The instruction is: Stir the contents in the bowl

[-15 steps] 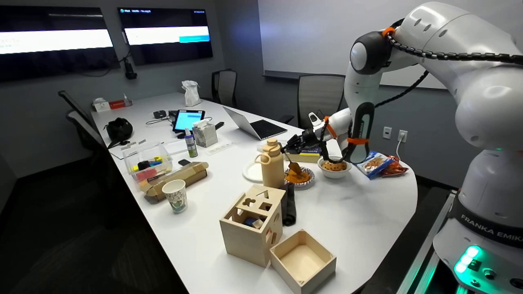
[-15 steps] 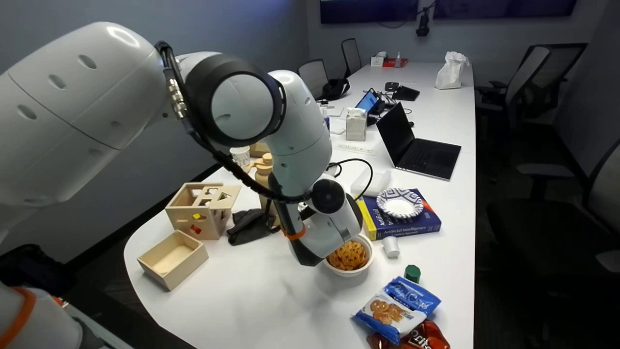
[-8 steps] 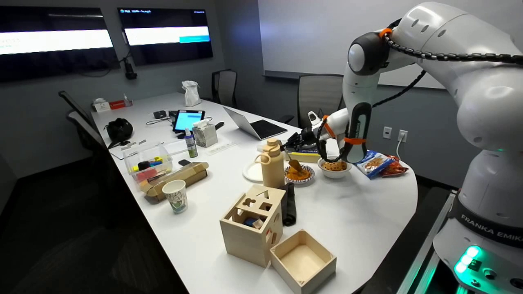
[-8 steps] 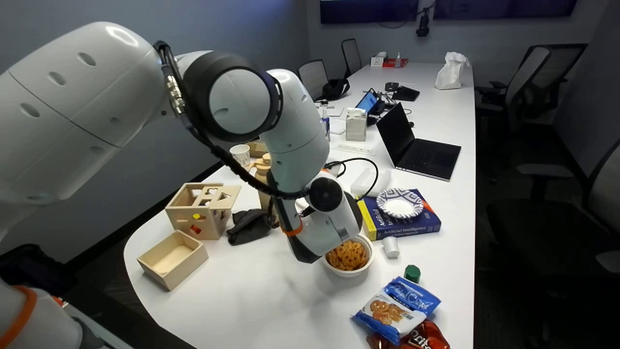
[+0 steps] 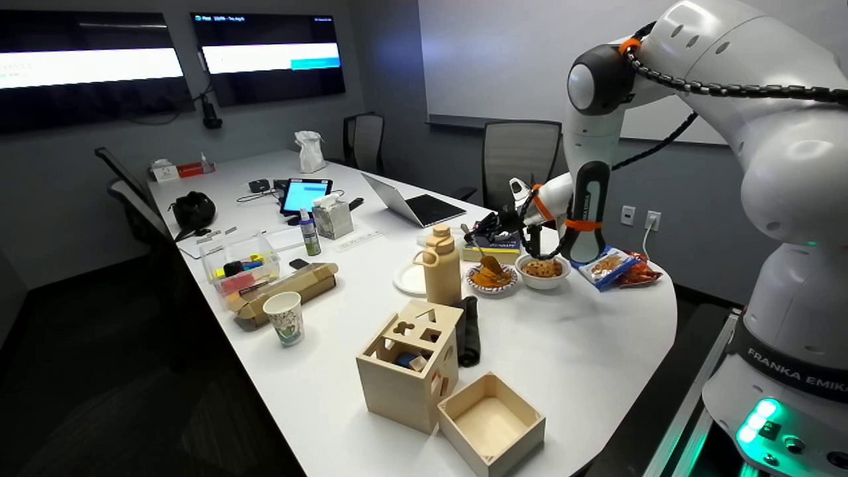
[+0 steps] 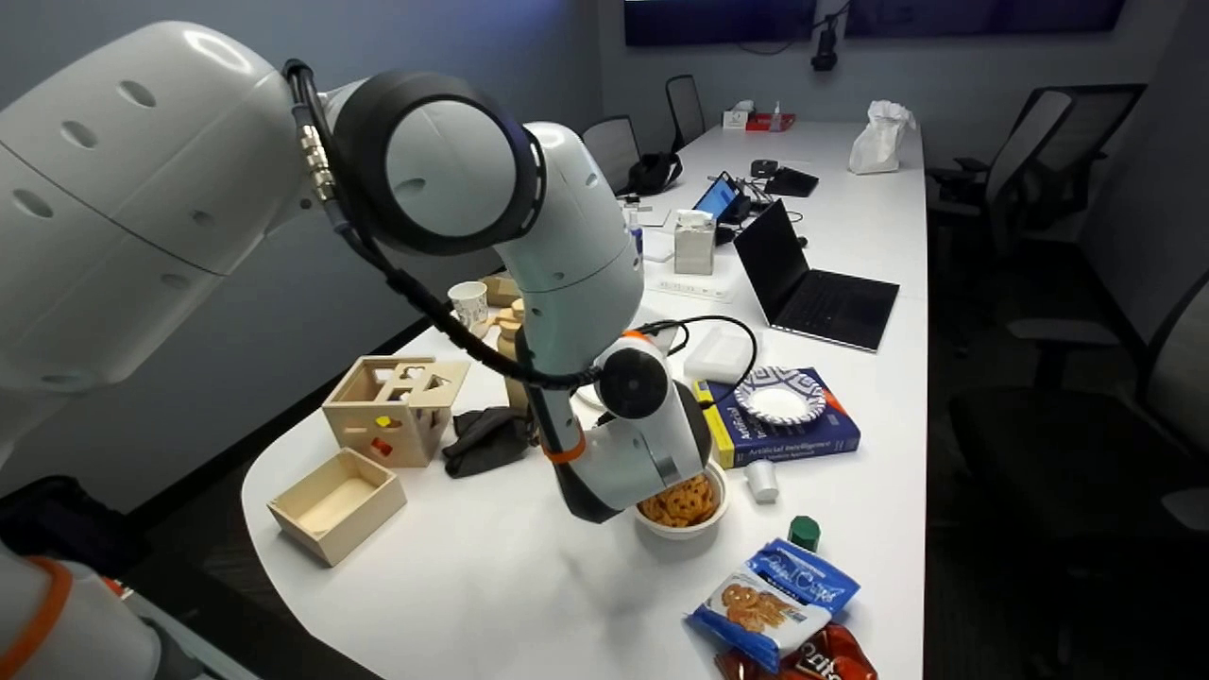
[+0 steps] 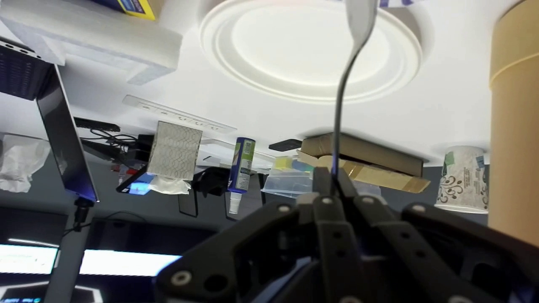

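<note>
Reads bright and even across the tabletop [image 5: 563,358] in both exterior views, near black on the floor [image 5: 99,384]
Clips to white in bands across the wall screens [image 5: 265,54], leaving small lettering illegible
Reflects bluish off the whiteboard [image 5: 503,59]; glows green at the base lights [image 5: 755,421]
Glares off the arm [image 6: 453,170] in an exterior view; falls as soft shadow beneath
Darkens and softens on the gripper [image 7: 334,181] in the wrist view

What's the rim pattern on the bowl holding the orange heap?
White with dark repeating marks; the bowl rim shows best in an exterior view.
</note>
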